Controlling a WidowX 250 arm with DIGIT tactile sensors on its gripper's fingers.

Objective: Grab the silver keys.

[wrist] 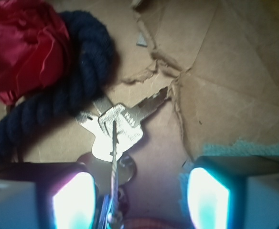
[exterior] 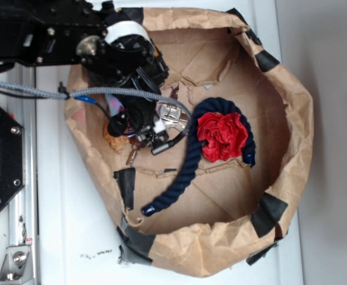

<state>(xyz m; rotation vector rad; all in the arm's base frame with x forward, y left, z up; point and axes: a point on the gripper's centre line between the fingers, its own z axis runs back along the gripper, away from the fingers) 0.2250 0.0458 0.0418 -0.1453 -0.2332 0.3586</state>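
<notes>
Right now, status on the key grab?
Gripper open, low over silver keys, nothing clamped. Navy rope touching the bunch's far side. Red cloth beyond.

You're looking straight down from above at the whole paper bin [exterior: 292, 119] on the bench [exterior: 78, 237]. Your wrist view sits low, close, facing the bin floor; both share rope [exterior: 179, 178] [wrist: 58, 100] and keys [exterior: 170, 114] [wrist: 120, 124].

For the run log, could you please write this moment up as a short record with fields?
target: silver keys, on the cardboard floor
gripper: gripper, open, fingers either side of the keys' ring end
neighbours: navy rope touching the keys, curled around a red crumpled ball
container: brown paper-walled box
grasp: not yet closed
</notes>
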